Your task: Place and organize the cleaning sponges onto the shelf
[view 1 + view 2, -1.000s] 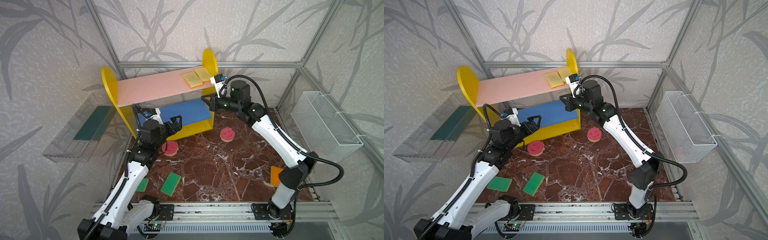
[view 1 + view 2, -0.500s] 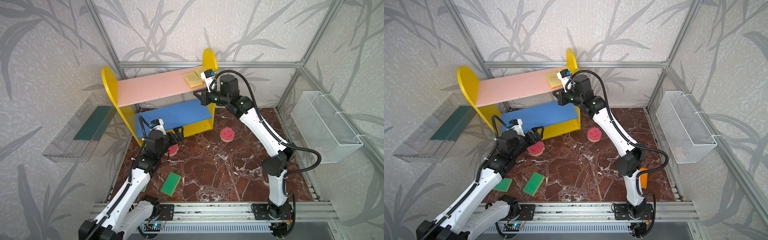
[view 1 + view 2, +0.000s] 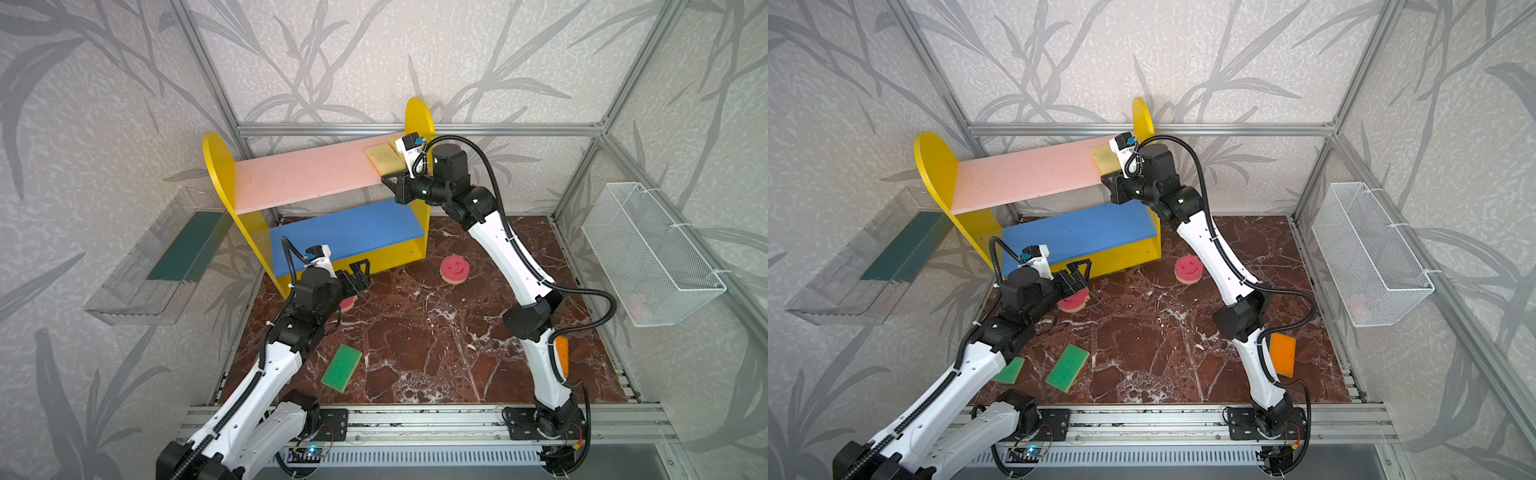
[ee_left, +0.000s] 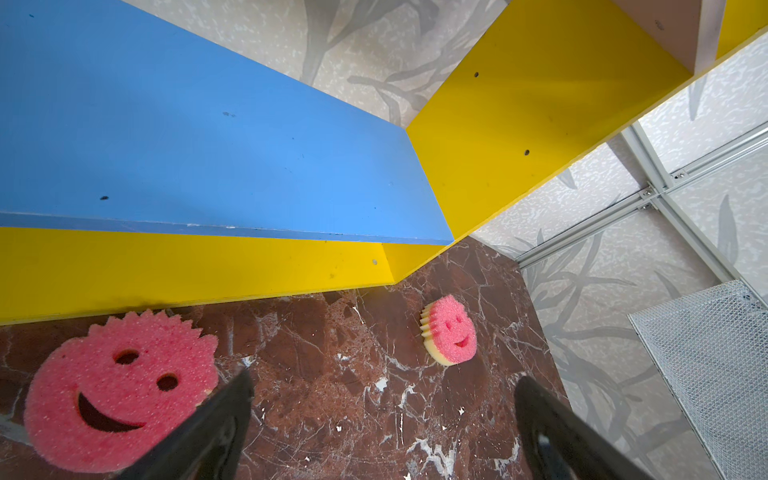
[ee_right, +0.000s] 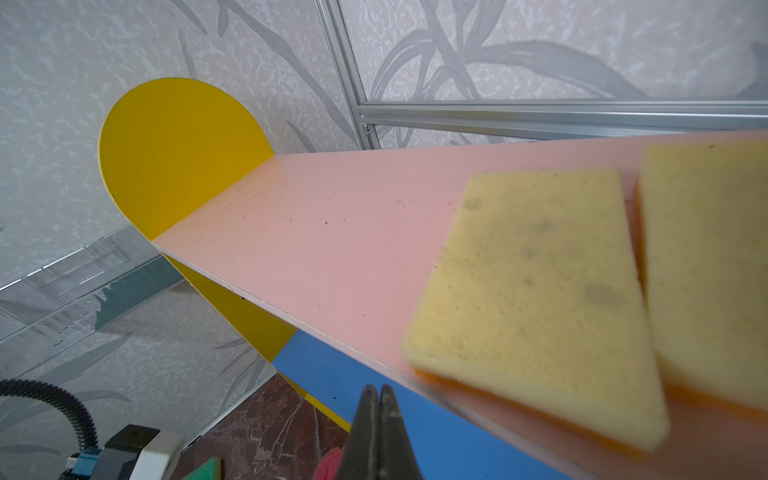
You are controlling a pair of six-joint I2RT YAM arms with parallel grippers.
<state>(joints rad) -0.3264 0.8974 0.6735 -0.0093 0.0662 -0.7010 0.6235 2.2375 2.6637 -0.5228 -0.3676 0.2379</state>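
The shelf stands at the back, its pink board over a bare blue board. Two yellow cleaning sponges lie orange face down at the pink board's right end. My right gripper is shut and empty, just below that board's front edge. My left gripper hangs open over the floor beside a pink smiley sponge. A second smiley lies near the shelf's right foot. Two green sponges and an orange one lie near the front.
A clear tray with a dark green mat hangs on the left wall. A white wire basket hangs on the right wall. The right arm's elbow stands over the floor near the orange sponge.
My left gripper dropped from the blue board's front edge a little, still high over the floor by the pink smiley, still open. My right gripper slid left along the pink board's front edge, still shut.
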